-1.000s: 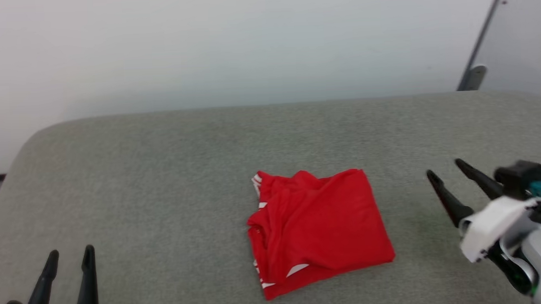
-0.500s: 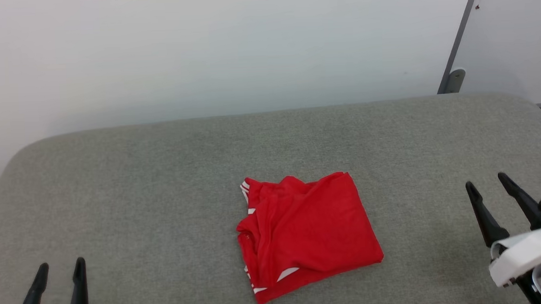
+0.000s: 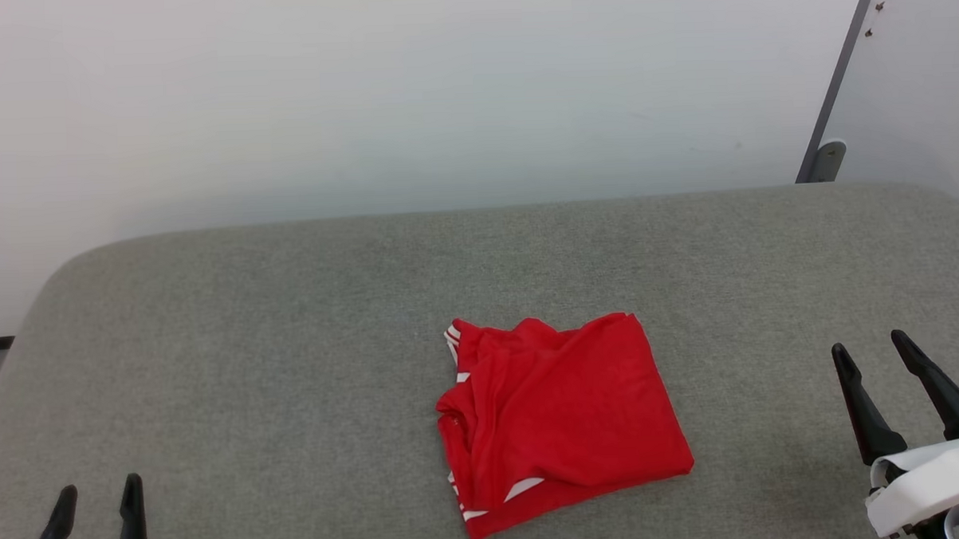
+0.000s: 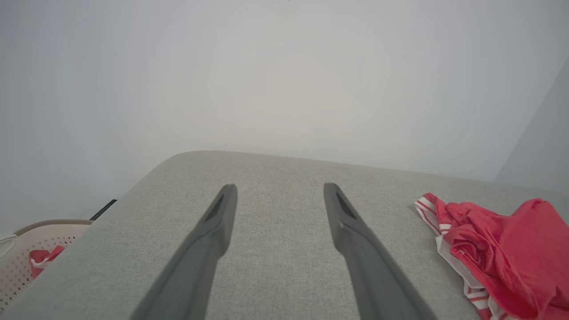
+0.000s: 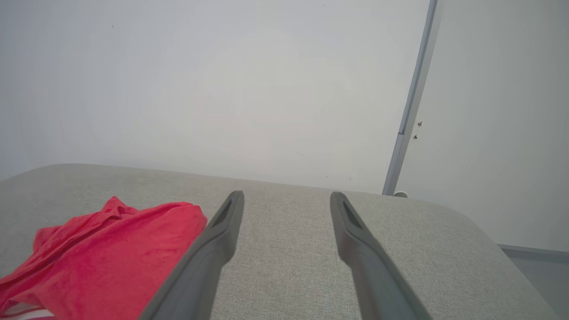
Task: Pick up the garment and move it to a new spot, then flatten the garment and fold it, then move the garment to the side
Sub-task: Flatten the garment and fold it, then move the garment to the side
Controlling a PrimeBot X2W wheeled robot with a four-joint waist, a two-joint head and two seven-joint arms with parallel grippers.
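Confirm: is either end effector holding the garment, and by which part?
Nothing is held. The left end effector and right end effector stand open, apart from the garment.

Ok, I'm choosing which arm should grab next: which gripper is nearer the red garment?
Right. The right gripper, open, is off to the right of the garment, with a gap between them; the left gripper, also open, lies much farther away on its left.
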